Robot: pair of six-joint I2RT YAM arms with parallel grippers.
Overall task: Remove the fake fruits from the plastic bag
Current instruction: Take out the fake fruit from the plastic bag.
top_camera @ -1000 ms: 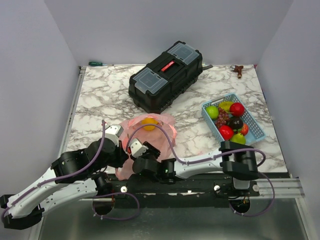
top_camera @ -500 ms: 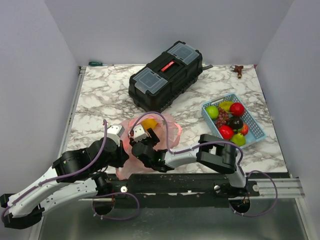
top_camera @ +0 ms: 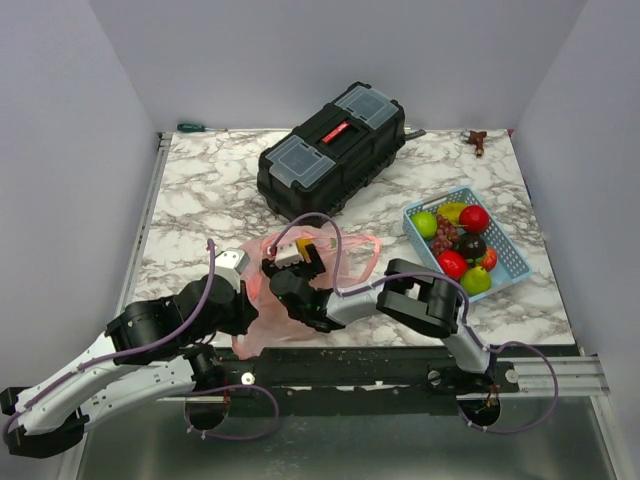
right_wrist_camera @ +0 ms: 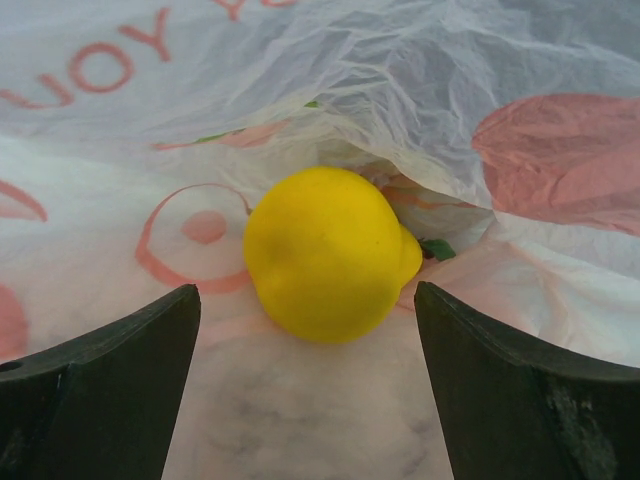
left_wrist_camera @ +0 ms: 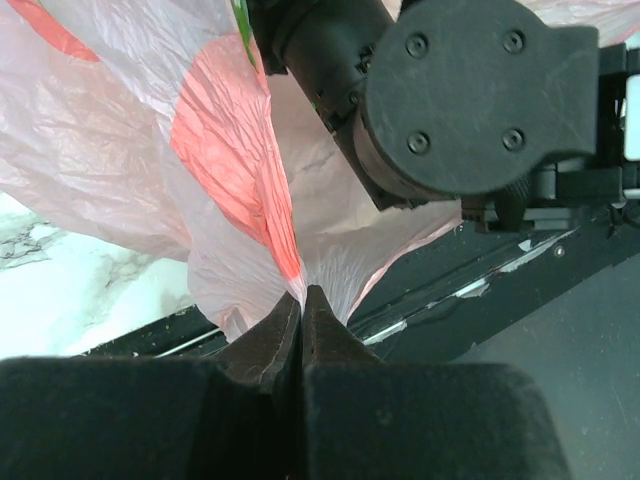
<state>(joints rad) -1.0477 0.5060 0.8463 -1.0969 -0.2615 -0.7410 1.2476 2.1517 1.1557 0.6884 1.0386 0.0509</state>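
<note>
Plainly the last job sits just on the near side of the black toolbox (top_camera: pixel 332 152): the plastic bag (top_camera: pixel 258 325) lies slumped there on the marble worktop (top_camera: pixel 200 190), with one yellow fruit (right_wrist_camera: pixel 325 255) resting inside its mouth.

The right jaws stand wide apart, one on each side of that fruit, touching neither it nor the film, and holding nothing. The left jaws are pressed fully together on a pinch of the bag's thin edge, on the side away from the toolbox.

The fruit looks light, hard and matte (a rounded lemon or pear shape), so it will likely squirt or roll if nipped near its tip. Closing across its widest belly seems the safest hold. The bag is limp, crinkly and easily dragged. A fold overhangs the fruit on the toolbox side and could get caught in the grip.

Room is tight behind the arms, since the bag lies close to the worktop edge farthest from the toolbox. Hardly any marble lies open between bag and toolbox, but there is bare marble to the toolbox's left. The light blue basket (top_camera: pixel 421 246), right of the toolbox and nearer, holds other fake fruits (top_camera: pixel 458 243).
</note>
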